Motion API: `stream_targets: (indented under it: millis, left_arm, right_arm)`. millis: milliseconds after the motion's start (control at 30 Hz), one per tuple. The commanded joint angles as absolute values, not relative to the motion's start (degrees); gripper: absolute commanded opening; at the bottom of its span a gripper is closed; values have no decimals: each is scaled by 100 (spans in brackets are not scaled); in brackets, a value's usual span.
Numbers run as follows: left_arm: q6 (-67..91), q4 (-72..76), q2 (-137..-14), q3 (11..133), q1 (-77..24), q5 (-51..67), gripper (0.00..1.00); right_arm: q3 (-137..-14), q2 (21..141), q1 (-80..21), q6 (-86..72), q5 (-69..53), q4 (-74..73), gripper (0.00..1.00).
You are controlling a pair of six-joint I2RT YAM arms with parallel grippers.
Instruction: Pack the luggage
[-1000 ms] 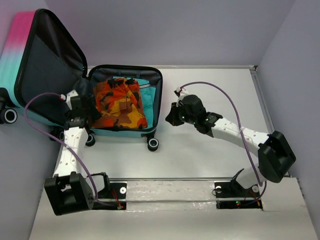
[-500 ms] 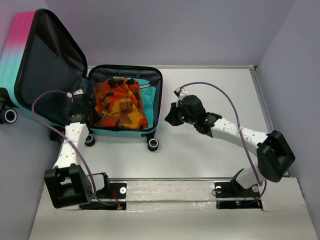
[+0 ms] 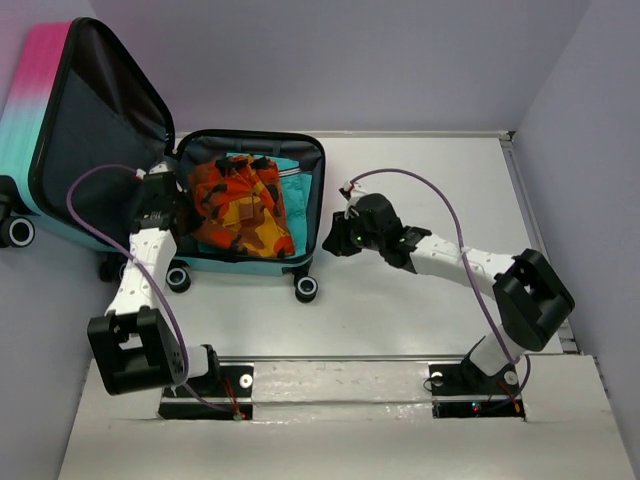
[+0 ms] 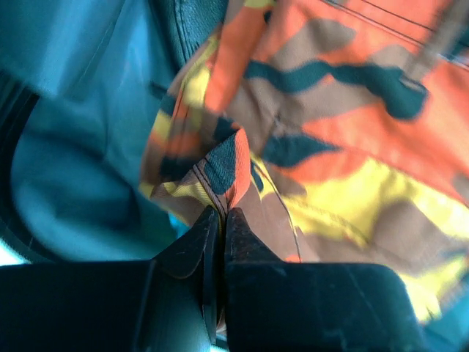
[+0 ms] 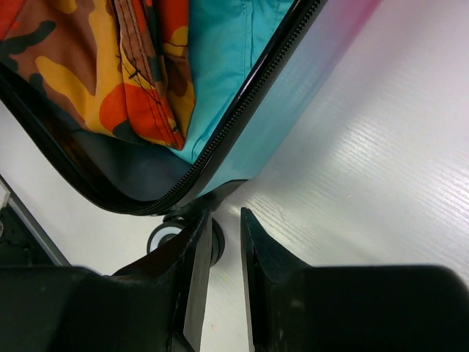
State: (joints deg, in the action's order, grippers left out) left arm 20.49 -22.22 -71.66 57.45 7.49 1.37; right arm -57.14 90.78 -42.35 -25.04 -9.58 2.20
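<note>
**Open luggage with 1 gripper on the packed garment**

Top view: the luggage (image 3: 245,264) lies open at the far left of the white table (image 3: 430,180). Its lower shell is flat on the surface, and its lid (image 3: 95,130) stands tilted up to the left, with the dark lining facing the arms. The outer shell of the lid shows pink at the top grading to teal. An orange, yellow and brown camouflage garment (image 3: 238,205) lies crumpled in the lower shell on top of a teal cloth (image 3: 292,185). 2 black wheels sit along the shell's near edge, and the right one (image 3: 307,289) rests on the table.

Left wrist view: the left gripper (image 4: 221,214) is inside the shell at its left side. Its jaws are pressed together, pinching a raised fold of the garment at their tips.

Right wrist view: the right gripper (image 5: 226,216) hangs just outside the shell's right rim, over bare table and beside the zipper edge. Its jaws stand a narrow gap apart with nothing between them, and a wheel shows just past its fingertips.
</note>
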Motion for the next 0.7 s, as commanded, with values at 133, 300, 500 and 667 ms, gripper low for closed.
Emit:
stream_targets:
  millis: [133, 300, 500, 667]
  left_arm:
    - [1591, -299, -7875, 5599, 782, -535, 6]
    - [1757, -141, -7770, 5204, 791, -756, 6]
    - [1899, -747, -7813, 5168, 791, -1151, 13]
    - [1907, -932, -7998, 5168, 791, -1038, 25]
  right_arm:
    - [-5458, 8693, -4245, -2382, -1064, 721, 28]
    - [-6001, 8604, -4245, -2154, -1090, 607, 59]
    - [-7571, 9690, -4245, -2039, -1397, 352, 83]
    - [-8971, 10975, -4245, -2180, -1810, 133, 94]
